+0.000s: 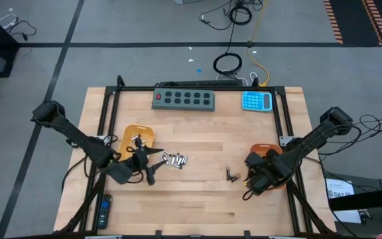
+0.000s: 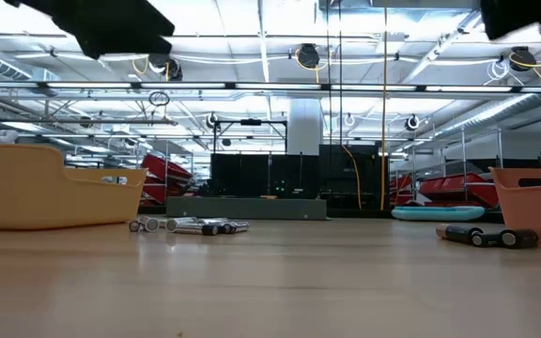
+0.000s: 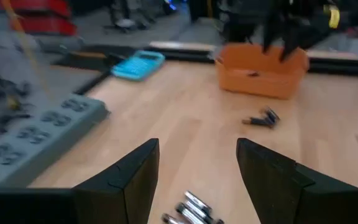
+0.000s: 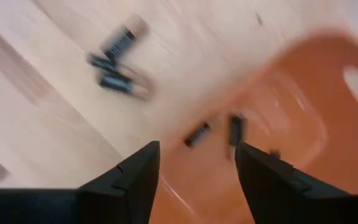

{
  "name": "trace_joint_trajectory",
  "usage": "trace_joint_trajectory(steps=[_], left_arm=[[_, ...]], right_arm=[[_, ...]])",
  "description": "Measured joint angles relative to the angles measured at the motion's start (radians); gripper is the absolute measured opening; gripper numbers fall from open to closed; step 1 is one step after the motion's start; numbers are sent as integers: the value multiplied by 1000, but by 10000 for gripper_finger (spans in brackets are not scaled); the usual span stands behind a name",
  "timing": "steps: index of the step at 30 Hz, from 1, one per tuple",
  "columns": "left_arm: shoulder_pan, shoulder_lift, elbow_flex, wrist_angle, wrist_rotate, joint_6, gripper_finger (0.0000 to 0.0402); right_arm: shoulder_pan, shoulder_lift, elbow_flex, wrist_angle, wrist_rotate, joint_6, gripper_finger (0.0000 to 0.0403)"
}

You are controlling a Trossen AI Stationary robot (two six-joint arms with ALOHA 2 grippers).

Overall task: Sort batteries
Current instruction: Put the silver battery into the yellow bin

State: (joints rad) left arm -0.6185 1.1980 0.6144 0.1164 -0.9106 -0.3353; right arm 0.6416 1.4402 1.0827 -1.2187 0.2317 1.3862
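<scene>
Several silvery batteries (image 1: 174, 159) lie loose on the wooden table just right of the left orange tray (image 1: 128, 133), which holds a few more. My left gripper (image 3: 197, 162) hovers open beside this pile (image 3: 188, 211), pointing across the table and touching nothing. A few dark batteries (image 1: 231, 174) lie left of the right orange tray (image 1: 265, 149). My right gripper (image 4: 197, 165) is open above that tray's near wall (image 4: 278, 118), pointing down. A few dark batteries (image 4: 197, 134) lie inside the tray. Nothing sits between either gripper's fingers.
A grey power strip (image 1: 184, 99) and a blue calculator (image 1: 256, 101) sit along the far edge. A black remote control (image 1: 103, 211) lies at the near left corner. Black frame rails (image 1: 111, 113) run along the table's sides. Bare wood lies between the two trays.
</scene>
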Motion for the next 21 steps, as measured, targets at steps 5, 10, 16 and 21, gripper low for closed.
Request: trace_joint_trajectory(steps=[5,10,16,21], left_arm=[[25,26,0,-205,181,-112,226],[121,34,13,-372,410,-183,221],[227,62,105,-528,544,-99,180],[284,120,160,-577,666,-74,160]], right_arm=[[-28,118,71,157,164,-173,186],[-60,183,68,375,388,-368,164],[-133,218,30,478,508,-516,134],[-144,219,-11,629,639,-554,116]])
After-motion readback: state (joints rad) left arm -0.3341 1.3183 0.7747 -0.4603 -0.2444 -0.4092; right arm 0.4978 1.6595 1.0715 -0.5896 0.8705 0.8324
